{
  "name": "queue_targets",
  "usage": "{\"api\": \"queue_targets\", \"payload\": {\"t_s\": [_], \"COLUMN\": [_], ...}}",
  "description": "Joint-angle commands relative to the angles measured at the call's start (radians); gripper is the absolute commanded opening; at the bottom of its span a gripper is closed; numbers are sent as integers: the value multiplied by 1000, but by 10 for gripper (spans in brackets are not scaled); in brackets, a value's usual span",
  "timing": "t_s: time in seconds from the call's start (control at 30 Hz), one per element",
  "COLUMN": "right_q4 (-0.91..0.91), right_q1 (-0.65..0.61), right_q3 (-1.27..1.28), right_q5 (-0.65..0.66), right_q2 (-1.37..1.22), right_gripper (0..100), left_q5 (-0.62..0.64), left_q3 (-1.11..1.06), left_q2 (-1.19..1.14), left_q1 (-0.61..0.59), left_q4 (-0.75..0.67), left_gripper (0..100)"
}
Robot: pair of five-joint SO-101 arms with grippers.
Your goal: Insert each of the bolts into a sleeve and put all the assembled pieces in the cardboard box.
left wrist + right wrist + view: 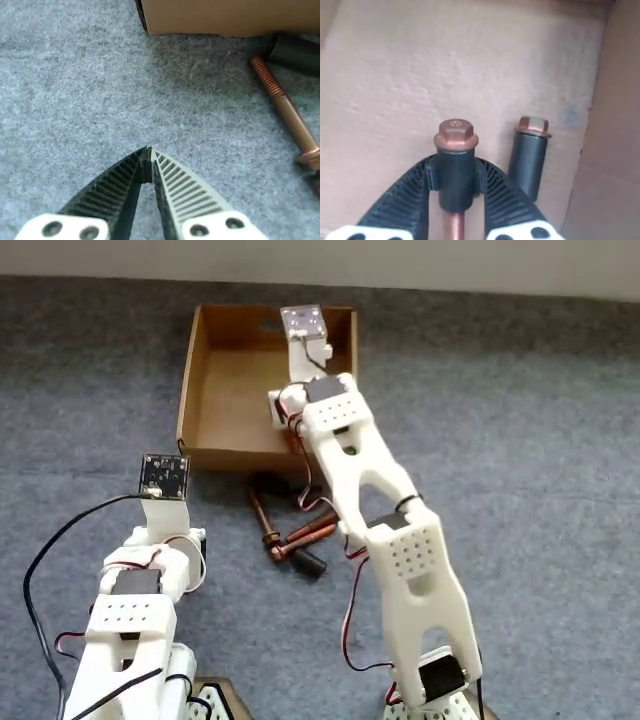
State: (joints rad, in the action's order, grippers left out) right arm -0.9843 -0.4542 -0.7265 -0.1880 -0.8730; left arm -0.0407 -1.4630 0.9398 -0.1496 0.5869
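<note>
**Right gripper**: fingers clamped on a black sleeve with a copper bolt through it. The bolt's head projects at one end and its shank at the other. The held piece sits inside the box, over the floor; whether it touches the floor cannot be told. Just beside it a second piece, also a bolt in a sleeve, lies on the box floor near a side wall. In the high view the right arm spans the box's near wall.

**Left gripper**: fingers together, holding nothing, low over the grey tabletop and apart from the box's outer wall. A loose bolt and an empty sleeve lie nearby. The high view shows further bolts and another sleeve on the tabletop between the arms, in front of the box.

**Step in hand (judged):** placing an assembled piece in the box.

**Next move (judged):** part the right fingers so the piece settles beside the second one rather than on it. Then lift clear of the near wall. Loose bolts and sleeves remain to be assembled.
</note>
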Motion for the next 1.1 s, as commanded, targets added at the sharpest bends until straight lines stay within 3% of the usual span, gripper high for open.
{"api": "queue_targets", "payload": {"t_s": [0.0, 0.27, 0.43, 0.53, 0.73, 0.97, 1.07], "right_q4": [-2, -12, -85, -122, -272, -582, -664], "right_q1": [7, 4, 2, 5, 5, 15, 27], "right_q3": [-38, -114, -159, -206, -518, -1038, -1047], "right_q5": [-14, -11, -14, -11, -9, 11, 92], "right_q2": [-4, -12, -16, -10, -10, -13, 27], "right_gripper": [5, 12, 135, 143, 143, 142, 141], "left_q5": [-9, -9, -9, -9, -9, -9, -9], "left_q3": [2, 2, 2, 2, 2, 2, 2], "left_q2": [2, 2, 2, 2, 2, 2, 2], "left_q1": [-2, -2, -2, -2, -2, -2, -2], "left_q4": [-15, -17, -17, -17, -17, -18, -18], "left_gripper": [27, 27, 27, 27, 27, 27, 27]}}
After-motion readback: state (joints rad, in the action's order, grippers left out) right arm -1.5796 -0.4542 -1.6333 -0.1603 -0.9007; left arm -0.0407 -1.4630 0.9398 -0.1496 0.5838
